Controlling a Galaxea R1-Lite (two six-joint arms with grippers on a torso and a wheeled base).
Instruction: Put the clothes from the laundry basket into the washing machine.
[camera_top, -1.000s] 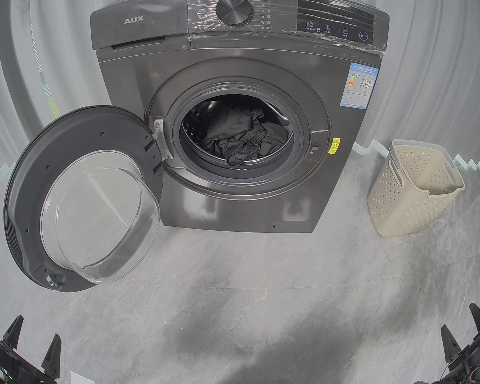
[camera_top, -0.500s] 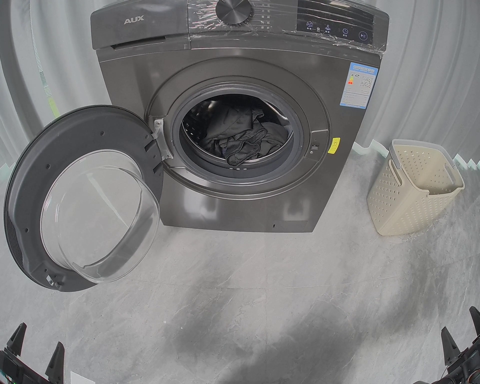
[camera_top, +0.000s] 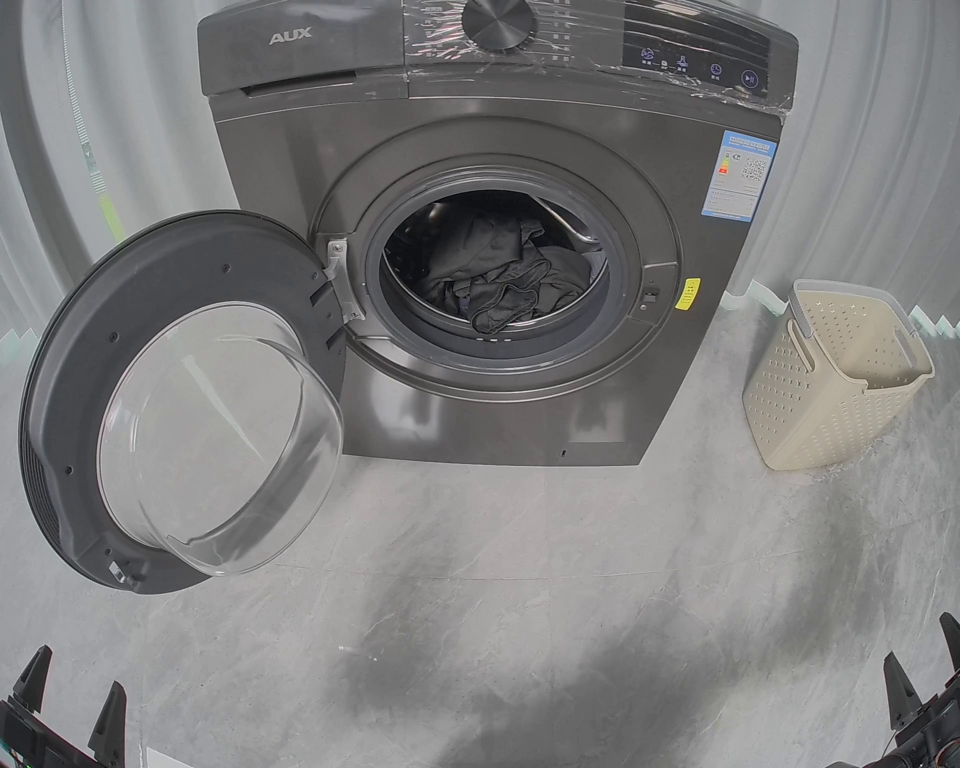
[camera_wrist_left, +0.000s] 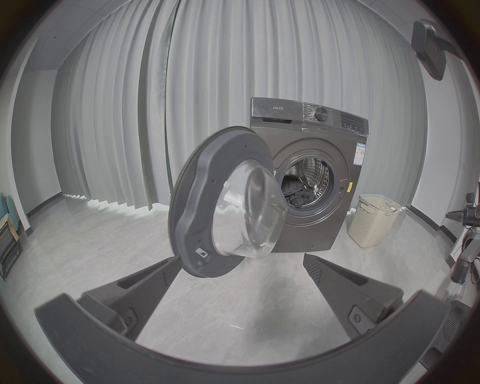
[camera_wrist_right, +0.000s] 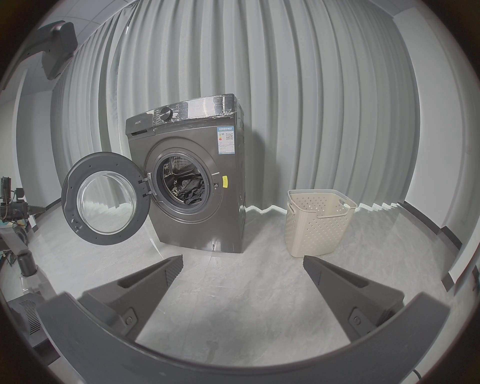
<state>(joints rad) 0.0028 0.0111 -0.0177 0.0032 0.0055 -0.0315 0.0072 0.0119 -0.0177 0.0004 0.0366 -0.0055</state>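
The grey washing machine (camera_top: 480, 120) stands ahead with its round door (camera_top: 180, 400) swung wide open to the left. Dark clothes (camera_top: 500, 270) lie inside the drum, also visible as clothes (camera_wrist_right: 187, 187) in the right wrist view. The cream laundry basket (camera_top: 835, 375) sits on the floor to the right of the machine, upright, with no clothes visible inside. My left gripper (camera_top: 70, 690) is low at the bottom left, open and holding nothing. My right gripper (camera_top: 925, 665) is low at the bottom right, open as well.
Grey tiled floor (camera_top: 520, 600) stretches between me and the machine. The open door (camera_wrist_left: 220, 200) juts out over the floor on the left. Pleated white curtains (camera_wrist_right: 325, 100) run behind the machine and the basket (camera_wrist_right: 317, 220).
The whole head picture has shifted slightly right and down, so the camera moved. The clothes, door and basket hold their places. Both grippers stay low and open.
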